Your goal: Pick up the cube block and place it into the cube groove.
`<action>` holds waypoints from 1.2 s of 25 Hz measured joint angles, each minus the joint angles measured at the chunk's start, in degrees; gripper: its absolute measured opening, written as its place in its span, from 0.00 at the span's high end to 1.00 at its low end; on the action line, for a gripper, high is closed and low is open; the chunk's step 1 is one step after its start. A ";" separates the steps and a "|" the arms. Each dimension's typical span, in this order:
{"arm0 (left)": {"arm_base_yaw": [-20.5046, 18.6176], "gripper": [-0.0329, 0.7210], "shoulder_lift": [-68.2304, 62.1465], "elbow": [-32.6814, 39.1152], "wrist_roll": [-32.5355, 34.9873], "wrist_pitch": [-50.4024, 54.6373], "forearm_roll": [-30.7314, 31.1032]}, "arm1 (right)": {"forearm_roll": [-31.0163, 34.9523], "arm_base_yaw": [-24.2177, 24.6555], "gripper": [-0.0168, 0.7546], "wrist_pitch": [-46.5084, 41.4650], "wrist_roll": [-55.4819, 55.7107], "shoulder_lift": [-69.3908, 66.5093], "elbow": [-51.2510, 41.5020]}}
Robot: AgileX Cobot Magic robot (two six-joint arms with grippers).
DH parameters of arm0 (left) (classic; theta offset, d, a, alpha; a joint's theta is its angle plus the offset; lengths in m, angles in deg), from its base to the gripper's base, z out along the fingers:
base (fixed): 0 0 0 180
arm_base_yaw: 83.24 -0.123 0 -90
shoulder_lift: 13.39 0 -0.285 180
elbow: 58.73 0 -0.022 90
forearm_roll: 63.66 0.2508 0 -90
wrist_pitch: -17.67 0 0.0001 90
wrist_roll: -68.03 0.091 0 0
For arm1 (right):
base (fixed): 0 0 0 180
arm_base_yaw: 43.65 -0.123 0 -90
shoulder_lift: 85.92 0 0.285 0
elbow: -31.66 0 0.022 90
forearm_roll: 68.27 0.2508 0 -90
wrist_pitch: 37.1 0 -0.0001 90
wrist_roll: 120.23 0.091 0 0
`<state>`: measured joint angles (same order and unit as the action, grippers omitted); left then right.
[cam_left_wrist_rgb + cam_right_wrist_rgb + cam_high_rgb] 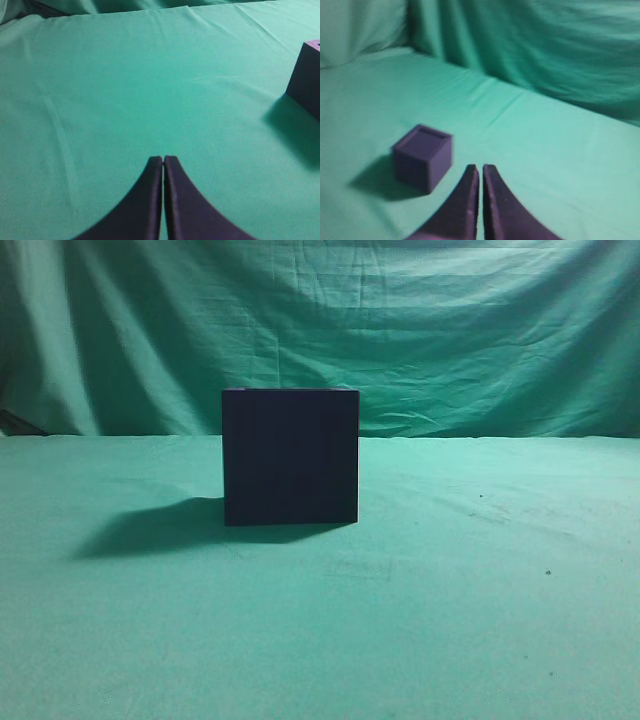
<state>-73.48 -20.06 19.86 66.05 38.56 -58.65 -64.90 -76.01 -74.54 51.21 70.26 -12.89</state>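
- Nearest in the left wrist view is the left gripper [163, 159]. Its two dark fingers are pressed together with only a thin line between them, and they hold nothing. Under them there is only the green cloth [100, 100].
- The right gripper [480, 167] is the same: its fingers are together and empty, above the cloth.
- Ahead of the right fingers and to their left stands a dark purple cube [422, 157], well apart from them, with one corner turned toward the camera. Its top seems to have a rim around a sunken panel, but the picture is blurred. I take it for the cube groove.
- For the left arm the same box [306, 75] lies far to the right of the fingers and is cut off by the picture edge. So the right arm has the clearer line to it, I think.
- In the exterior view the box [290, 455] stands upright in the middle of the table and its shadow falls to the left. Neither arm shows there.
- The cube block I cannot find in any view. It may be behind the box or outside the pictures, so which arm is nearer to it, and how it is turned, cannot be told.
- Behind everything hangs the wrinkled green backdrop [400, 310].
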 joint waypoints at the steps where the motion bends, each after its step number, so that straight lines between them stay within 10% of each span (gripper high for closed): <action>1: 0.00 0.96 0.00 0.00 0.00 0.00 0.00 | 0.59 2.13 0.98 2.78 -0.11 1.85 -2.91; 11: 0.00 0.96 0.00 0.00 0.00 0.00 0.00 | 6.32 21.58 0.98 21.64 -0.11 16.14 -28.97; 30: 0.00 0.96 0.00 0.00 0.00 0.00 0.00 | 7.77 25.53 0.98 14.74 -0.11 16.63 -34.27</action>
<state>-73.48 -20.06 19.86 66.05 38.56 -58.65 -57.13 -50.48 -59.80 51.09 86.89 -47.16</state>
